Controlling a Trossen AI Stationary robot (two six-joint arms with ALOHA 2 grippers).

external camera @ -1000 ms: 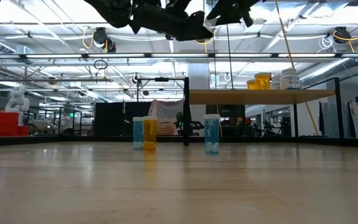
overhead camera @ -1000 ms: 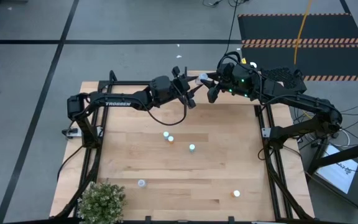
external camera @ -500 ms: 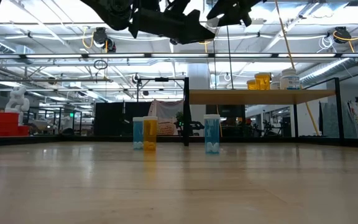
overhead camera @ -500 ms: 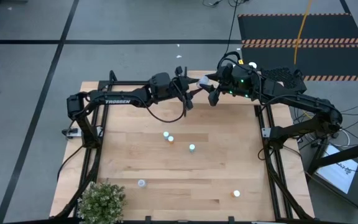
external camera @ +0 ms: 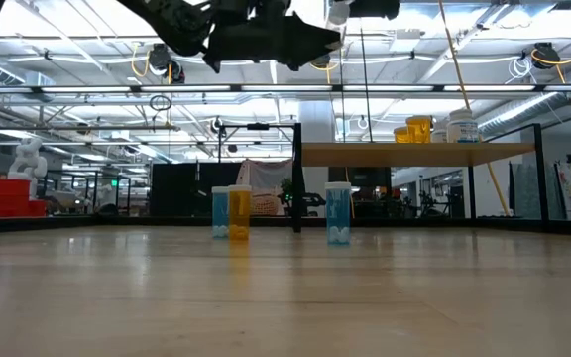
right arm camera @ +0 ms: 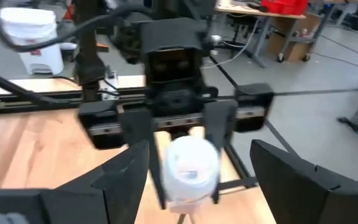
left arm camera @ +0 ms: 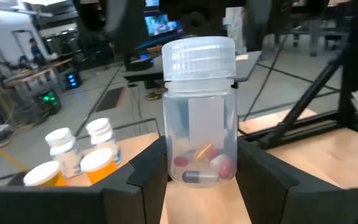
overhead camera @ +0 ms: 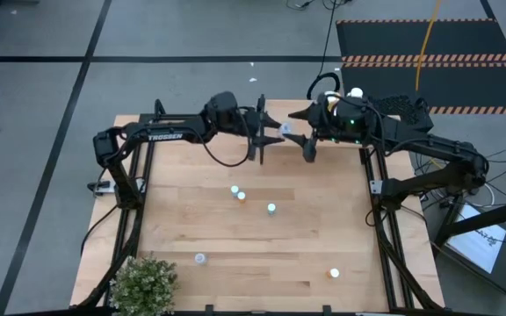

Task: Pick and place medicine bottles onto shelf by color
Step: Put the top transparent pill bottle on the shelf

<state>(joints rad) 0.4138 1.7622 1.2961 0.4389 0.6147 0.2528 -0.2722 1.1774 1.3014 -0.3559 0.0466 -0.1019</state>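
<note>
High view: the left gripper and the right gripper face each other above the far edge of the table, near the shelf. A white-capped clear bottle sits between them, at the left gripper's tips. Three small bottles stand mid-table: two side by side and one a little apart. A pale one stands near the potted plant, and an orange one near the front right.

Low view: both arms hang above, the clear bottle's white cap just showing at the top. On the table stand a blue bottle touching an orange bottle, and another blue bottle apart from them. Orange and white bottles stand on the shelf.

Left wrist view: the fingers clamp the upright clear bottle, pills visible inside. More bottles stand beyond.

Right wrist view: the right fingers are spread wide, apart from the bottle on both sides; the left gripper holds it.
</note>
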